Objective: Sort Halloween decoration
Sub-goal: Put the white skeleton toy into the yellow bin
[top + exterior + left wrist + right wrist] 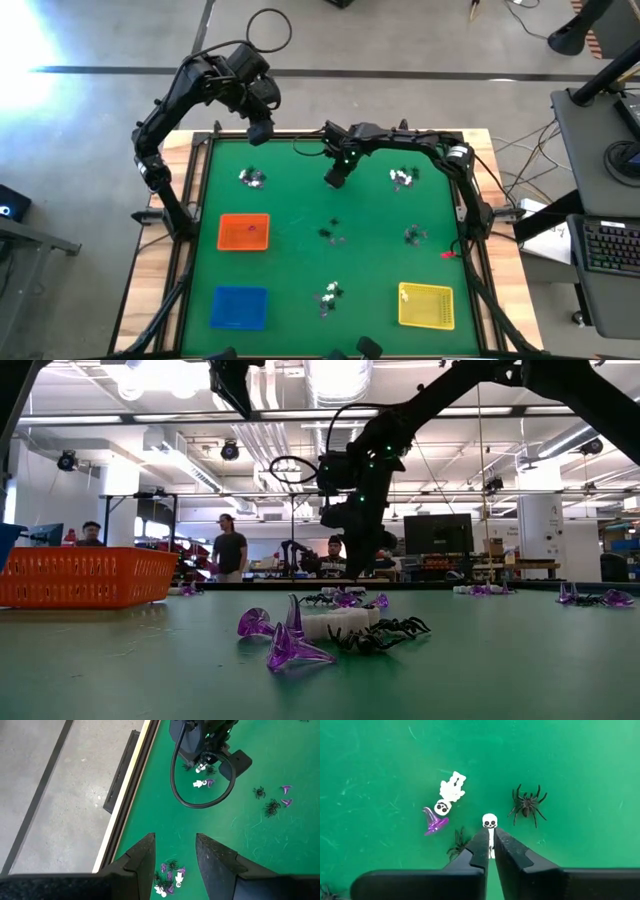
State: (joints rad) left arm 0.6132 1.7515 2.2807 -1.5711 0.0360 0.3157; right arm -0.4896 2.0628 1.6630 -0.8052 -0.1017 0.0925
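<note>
White skeleton (490,831) sits pinched between right gripper (491,851) fingers, nearly closed on its body, long axis in line with the fingers, skull pointing away from the wrist. Position: above the green mat (300,250), middle of the far half. Right arm reaches in from the far-right corner, wrist angled down. Left gripper (174,860) hovers over the far-left corner, jaws apart, holding nothing.

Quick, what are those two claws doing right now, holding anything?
Left gripper: open, empty, hovering above a trinket pile near the table's edge.
Right gripper: closed on a small white skeleton, above the green mat.
</note>
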